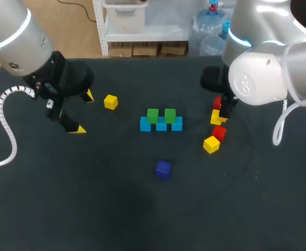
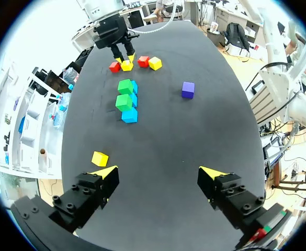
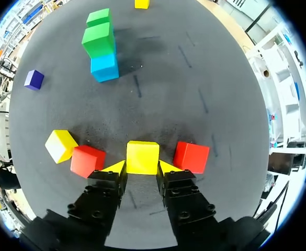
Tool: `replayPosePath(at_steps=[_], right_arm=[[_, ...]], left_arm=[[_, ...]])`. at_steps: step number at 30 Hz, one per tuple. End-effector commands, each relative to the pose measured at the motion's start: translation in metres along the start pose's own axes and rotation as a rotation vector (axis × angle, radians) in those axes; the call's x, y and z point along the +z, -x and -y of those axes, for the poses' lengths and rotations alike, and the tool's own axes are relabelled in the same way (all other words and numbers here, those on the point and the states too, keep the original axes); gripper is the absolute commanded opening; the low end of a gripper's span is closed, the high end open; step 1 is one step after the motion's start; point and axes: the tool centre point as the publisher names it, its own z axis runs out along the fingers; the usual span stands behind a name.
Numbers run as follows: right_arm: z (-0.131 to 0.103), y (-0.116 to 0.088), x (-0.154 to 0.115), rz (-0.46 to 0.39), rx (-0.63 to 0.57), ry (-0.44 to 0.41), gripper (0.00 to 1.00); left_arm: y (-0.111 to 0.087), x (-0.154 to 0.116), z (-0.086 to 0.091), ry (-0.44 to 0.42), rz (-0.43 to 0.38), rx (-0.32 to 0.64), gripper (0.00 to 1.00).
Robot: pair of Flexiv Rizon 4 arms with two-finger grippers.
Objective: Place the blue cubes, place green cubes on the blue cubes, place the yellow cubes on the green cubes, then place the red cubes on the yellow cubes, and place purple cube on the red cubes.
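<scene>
Yellow cube (image 3: 143, 157) under inspection: it is right of the blue cubes, at surface level as far as can be judged, flanked by two red cubes (image 3: 191, 157) just beside it. Right gripper (image 3: 142, 166) is clenched on it, one yellow tip against each side face. The cube is clean-edged, matte and square to the gripper. Progress, as judged: two of five tiers are done. Three blue cubes (image 1: 161, 125) stand in a slightly spaced row at mid-table, with two green cubes (image 1: 153, 115) seated on top. Outstanding: yellow tier, red tier, purple cap. Second yellow cube (image 1: 211, 144) lies just beside the nearer red one, toward the near edge. Third yellow cube (image 1: 110, 102) lies well left of the blue cubes. Purple cube (image 1: 163, 169) sits alone between the blue cubes and the near edge. Left gripper (image 1: 82, 112) hangs over the left part of the table, released wide and holding nothing, with the third yellow cube near it.
</scene>
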Motion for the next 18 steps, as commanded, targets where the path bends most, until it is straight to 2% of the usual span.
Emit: replayPosePath(at_steps=[1, 11, 18], right_arm=[[-0.001, 0.0, -0.003, 0.001, -0.001, -0.003, 0.0], [0.004, 0.004, -0.034, 0.013, -0.009, -0.025, 0.0], [0.016, 0.027, -0.064, 0.012, -0.065, -0.057, 0.0]], left_arm=[[-0.001, 0.0, 0.0, 0.0, 0.003, 0.003, 1.0], [-0.001, 0.0, 0.0, 0.0, 0.003, 0.003, 1.0], [-0.001, 0.0, 0.0, 0.0, 0.003, 0.003, 1.0]])
